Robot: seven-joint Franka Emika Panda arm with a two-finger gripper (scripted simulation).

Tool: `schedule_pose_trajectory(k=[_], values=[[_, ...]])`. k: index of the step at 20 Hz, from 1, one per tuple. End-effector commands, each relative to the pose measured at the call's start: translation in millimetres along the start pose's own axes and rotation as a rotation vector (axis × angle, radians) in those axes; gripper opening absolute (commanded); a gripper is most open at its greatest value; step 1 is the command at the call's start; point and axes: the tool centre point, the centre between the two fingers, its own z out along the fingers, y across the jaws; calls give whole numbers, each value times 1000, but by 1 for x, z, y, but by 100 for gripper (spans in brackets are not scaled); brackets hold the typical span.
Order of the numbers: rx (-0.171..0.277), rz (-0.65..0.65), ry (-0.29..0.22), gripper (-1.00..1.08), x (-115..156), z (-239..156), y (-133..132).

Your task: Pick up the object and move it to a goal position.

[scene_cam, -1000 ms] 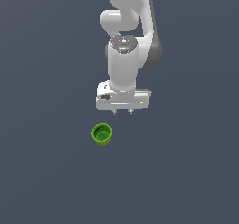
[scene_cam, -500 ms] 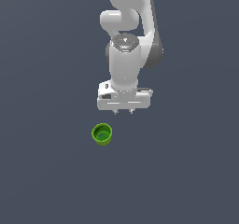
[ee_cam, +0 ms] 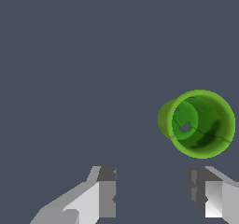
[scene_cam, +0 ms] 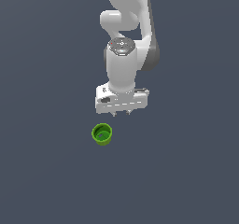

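Simulated test scene: flat featureless grey-blue ground (scene_cam: 42, 171), no walls or furniture, untextured rendered white arm (scene_cam: 123, 69)

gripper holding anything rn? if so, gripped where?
Nothing is held. The gripper is open, with bare floor between its fingers, and the green cup stands upright on the floor, apart from it and untouched.

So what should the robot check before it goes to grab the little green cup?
1. Cup upright, opening up: ok; the green cup stands on the floor with its mouth showing.
2. Jaws open wide enough: cannot tell; the gripper shows a gap that looks no wider than the cup.
3. Gripper empty: ok.
4. Gripper over the cup: not ok; the cup sits off to one side of the gap in the wrist view.
5. Path clear: ok; nothing else appears near the cup.
6. Goal spot: cannot tell; no marker shows.
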Motion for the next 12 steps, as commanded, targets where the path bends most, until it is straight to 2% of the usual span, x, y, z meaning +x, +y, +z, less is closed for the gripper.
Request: schedule_pose_trajectory(k=[1,12], values=[[-1,-44,2,28,0,4,4],[-6,-303,14,28,-2,26,24]])
